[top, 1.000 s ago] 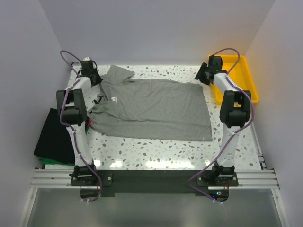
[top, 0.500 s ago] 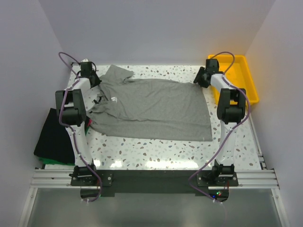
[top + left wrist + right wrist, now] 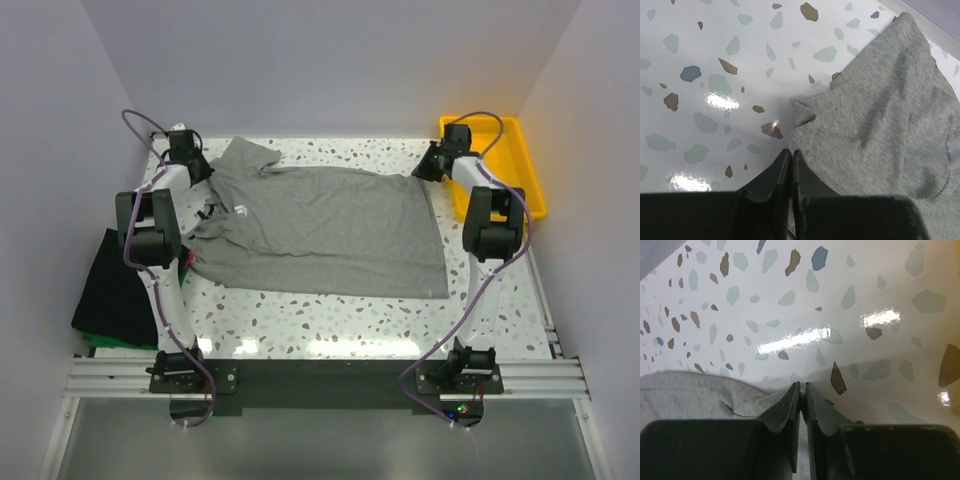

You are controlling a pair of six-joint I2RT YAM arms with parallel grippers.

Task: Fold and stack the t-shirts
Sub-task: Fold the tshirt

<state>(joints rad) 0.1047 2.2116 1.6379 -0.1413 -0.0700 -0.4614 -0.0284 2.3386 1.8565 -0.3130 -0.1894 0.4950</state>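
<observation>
Top external view: the grey t-shirt [image 3: 320,230] lies spread flat on the speckled table [image 3: 330,325]. My left gripper [image 3: 791,151] pinches its edge at one end, my right gripper [image 3: 802,386] pinches a corner at the other end, near the yellow tray [image 3: 525,175]

Yellow plastic tray [image 3: 520,165] sits at the speckled terrazzo table's [image 3: 330,320] far right corner
</observation>
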